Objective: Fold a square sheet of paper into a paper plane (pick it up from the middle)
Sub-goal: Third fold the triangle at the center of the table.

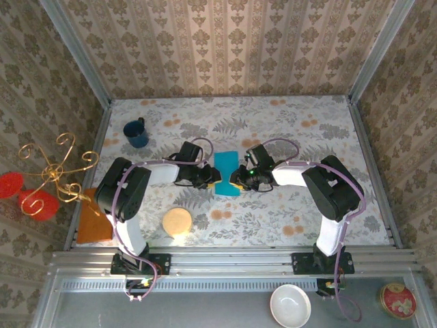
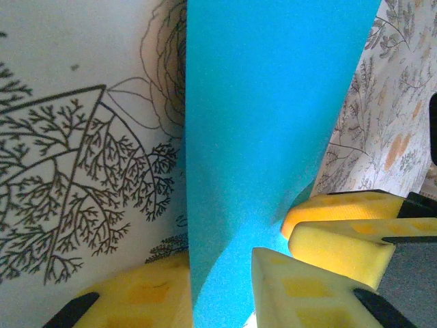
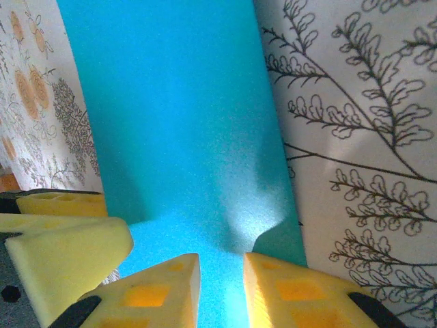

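A thin turquoise-blue sheet of paper (image 1: 226, 171) sits at the middle of the floral desk (image 1: 307, 137). The left tool (image 1: 214, 182) is open at its left edge and the right tool (image 1: 235, 180) at its right edge, with open desk all around.

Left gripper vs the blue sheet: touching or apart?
Touching. In the left wrist view, the square sheet of paper runs down between the yellow fingers of the left gripper, with the fingertips at it and a gap showing between them.

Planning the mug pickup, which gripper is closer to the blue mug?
Left. The left gripper is at the turquoise paper edge facing the blue mug; the right gripper is at the opposite edge, farther away.
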Available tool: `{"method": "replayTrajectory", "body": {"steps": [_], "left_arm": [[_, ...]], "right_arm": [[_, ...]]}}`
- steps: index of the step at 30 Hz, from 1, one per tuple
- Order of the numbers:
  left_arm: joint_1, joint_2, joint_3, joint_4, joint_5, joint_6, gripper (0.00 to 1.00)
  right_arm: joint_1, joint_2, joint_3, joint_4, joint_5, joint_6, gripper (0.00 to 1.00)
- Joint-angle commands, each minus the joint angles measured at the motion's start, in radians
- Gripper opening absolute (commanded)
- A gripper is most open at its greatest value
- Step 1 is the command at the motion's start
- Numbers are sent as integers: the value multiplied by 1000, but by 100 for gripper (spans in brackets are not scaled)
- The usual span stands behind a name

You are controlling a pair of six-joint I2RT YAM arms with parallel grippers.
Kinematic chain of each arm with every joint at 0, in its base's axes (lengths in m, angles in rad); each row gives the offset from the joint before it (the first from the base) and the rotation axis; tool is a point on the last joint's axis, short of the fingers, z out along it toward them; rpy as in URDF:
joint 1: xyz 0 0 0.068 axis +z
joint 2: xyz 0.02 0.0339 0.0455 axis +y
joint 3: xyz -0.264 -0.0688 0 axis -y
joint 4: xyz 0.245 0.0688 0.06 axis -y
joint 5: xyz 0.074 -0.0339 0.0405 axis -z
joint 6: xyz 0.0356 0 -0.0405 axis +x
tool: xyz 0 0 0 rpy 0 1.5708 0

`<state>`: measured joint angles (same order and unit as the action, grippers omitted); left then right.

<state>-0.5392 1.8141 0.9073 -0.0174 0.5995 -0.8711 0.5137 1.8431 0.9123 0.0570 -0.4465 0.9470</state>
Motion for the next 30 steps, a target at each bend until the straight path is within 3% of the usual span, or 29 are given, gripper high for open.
{"method": "replayTrajectory", "body": {"steps": [1,11,17,24,30], "left_arm": [[13,14,21,-2,15,11,24],[21,15,19,-4,19,5,8],[24,-14,19,-3,17,-13,4],[27,-57,13,16,30,-68,4],[31,-81,12,10,37,-120,4]], "right_arm": [[-13,13,-31,-42,25,6,28],[-17,-43,-11,-6,20,-61,32],[-12,-168,-20,-24,83,-238,51],[70,-315,-94,-7,300,-521,74],[165,-369,-196,159,386,-738,77]]}}
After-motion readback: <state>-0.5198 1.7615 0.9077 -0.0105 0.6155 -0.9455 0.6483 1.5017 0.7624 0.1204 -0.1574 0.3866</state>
